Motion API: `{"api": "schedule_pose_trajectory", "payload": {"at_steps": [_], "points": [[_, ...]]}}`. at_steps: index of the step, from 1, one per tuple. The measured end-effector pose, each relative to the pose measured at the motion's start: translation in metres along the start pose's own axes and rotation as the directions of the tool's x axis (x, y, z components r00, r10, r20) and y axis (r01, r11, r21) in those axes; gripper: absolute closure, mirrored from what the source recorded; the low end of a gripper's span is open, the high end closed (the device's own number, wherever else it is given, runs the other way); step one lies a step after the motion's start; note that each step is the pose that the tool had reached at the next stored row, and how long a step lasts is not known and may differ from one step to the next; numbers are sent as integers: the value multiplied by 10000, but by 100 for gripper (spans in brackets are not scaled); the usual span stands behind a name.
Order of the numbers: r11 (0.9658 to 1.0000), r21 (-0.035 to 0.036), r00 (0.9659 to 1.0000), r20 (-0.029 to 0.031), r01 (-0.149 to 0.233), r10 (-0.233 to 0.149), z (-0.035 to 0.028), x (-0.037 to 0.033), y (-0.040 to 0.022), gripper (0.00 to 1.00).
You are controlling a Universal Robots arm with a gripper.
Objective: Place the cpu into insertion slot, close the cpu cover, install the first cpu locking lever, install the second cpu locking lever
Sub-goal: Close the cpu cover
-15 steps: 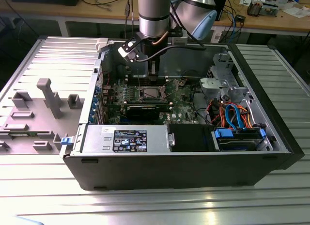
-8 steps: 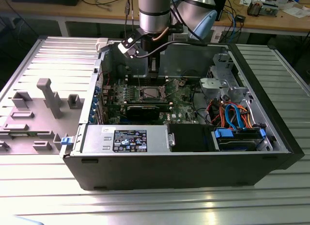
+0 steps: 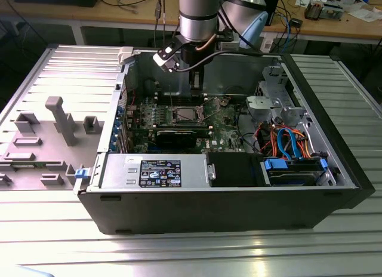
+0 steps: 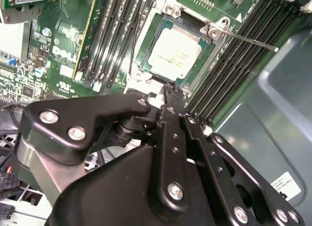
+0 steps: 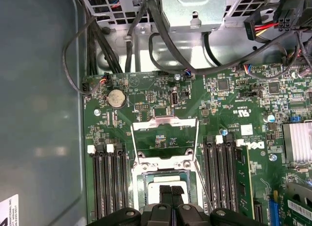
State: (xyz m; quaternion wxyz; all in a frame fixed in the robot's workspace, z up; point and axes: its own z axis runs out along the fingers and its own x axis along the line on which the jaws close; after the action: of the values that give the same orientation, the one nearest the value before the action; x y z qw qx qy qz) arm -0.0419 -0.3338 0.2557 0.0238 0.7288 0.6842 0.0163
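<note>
Cpu (image 4: 174, 54) in insertion slot (image 4: 155, 38); memory slots (image 4: 229, 70) beside; pincer (image 4: 171, 88) above

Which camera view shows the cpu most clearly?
The second wrist view: the cpu lies close to the camera, its silver top in plain sight. In the first wrist view the tool covers part of it. In the exterior view the cpu is just a small pale square.

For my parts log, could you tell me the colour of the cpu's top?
The cpu is silver-grey, clearest in the second wrist view.
</note>
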Motion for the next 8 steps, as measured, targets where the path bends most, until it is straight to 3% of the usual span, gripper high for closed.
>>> {"api": "schedule_pose_trajectory", "payload": {"at_steps": [8], "points": [[10000, 0, 10000, 0, 0, 0, 1, 1, 20, 89]]}}
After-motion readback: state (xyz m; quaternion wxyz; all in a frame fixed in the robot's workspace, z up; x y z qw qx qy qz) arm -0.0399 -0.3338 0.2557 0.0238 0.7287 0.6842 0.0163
